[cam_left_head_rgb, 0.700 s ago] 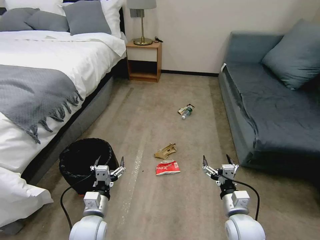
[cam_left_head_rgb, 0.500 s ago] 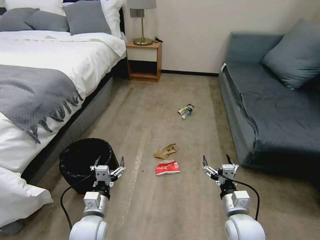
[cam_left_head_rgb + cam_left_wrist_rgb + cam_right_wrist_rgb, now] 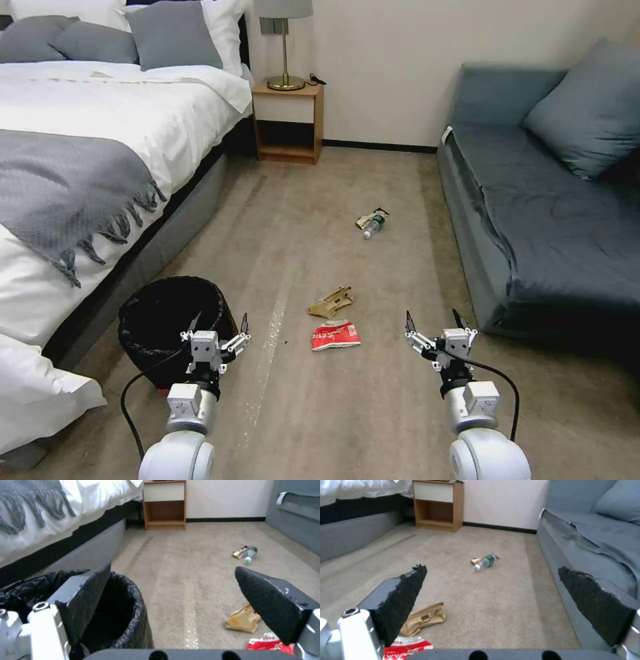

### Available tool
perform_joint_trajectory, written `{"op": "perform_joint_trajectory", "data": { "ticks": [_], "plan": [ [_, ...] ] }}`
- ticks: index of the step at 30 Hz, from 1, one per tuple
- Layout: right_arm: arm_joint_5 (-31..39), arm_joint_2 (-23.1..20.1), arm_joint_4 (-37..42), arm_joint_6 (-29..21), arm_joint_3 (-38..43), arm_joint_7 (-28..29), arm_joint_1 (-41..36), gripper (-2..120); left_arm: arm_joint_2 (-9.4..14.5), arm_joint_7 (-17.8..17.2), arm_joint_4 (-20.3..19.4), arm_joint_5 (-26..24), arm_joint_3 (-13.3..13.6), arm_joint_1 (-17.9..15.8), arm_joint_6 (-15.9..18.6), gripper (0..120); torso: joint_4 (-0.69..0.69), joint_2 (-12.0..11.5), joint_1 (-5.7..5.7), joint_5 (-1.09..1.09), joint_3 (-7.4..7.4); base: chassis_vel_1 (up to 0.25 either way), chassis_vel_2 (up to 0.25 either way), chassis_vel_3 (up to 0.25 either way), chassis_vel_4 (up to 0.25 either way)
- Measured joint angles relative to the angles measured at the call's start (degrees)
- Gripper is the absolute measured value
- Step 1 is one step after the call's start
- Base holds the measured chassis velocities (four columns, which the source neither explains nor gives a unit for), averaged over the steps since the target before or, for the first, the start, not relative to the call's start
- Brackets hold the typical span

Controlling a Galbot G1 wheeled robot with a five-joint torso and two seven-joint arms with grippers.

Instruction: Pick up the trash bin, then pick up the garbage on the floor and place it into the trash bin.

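**Pre-grasp: bin not yet picked up**

Step 1 pending, by my read. Trash bin (image 3: 172,320) stands upright on the floor beside the bed (image 3: 100,167), mouth up, black liner crinkled over the rim. Left end effector (image 3: 220,325) hovers just in front of the bin's near rim, jaws wide apart, nothing held. Right end effector (image 3: 432,321) out over bare floor, also spread wide, empty.

Garbage on the floor: red-white packet (image 3: 335,335) lying flat; tan paper (image 3: 331,302) just beyond it, long axis slanting toward the sofa (image 3: 553,200); bottle (image 3: 374,225) farther off, cap toward the robot, touching the foil wrapper (image 3: 367,218).

Next prob. calls for left arm fwd + down, one finger inside the rim, one outside.
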Motion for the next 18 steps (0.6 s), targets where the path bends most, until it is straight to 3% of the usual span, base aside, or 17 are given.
{"op": "perform_joint_trajectory", "data": {
  "ticks": [11,13,14,17,18],
  "plan": [
    [0.1,0.1,0.3,-0.2,0.0,0.1,-0.3,100,0.0,-0.7,-0.2,-0.3,0.5,-0.1,0.7,100,0.01,0.0,0.0,0.0,0.0,0.0,0.0,0.0,0.0],
    [1.3,0.8,2.5,-2.0,0.1,1.2,-2.3,100,0.3,-3.5,-1.8,-2.0,2.8,-1.0,3.9,100,0.03,0.0,0.0,0.01,0.0,0.0,0.0,0.0,0.0],
    [1.3,0.8,2.5,-2.0,0.1,1.2,-2.3,100,0.3,-3.5,-1.8,-2.0,2.8,-1.0,3.9,100,0.03,0.0,0.0,0.01,0.0,0.0,0.0,0.0,0.0],
    [5.5,3.1,9.6,-8.2,0.7,5.2,-9.4,100,0.9,-9.8,-5.4,-5.9,8.1,-2.9,11.5,100,-0.01,0.0,0.0,-0.01,0.0,0.0,0.0,0.0,0.0],
    [5.5,3.1,9.6,-8.2,0.7,5.2,-9.4,100,0.9,-9.8,-5.4,-5.9,8.1,-2.9,11.5,100,-0.01,0.0,0.0,-0.01,0.0,0.0,0.0,0.0,0.0]
  ]
}}
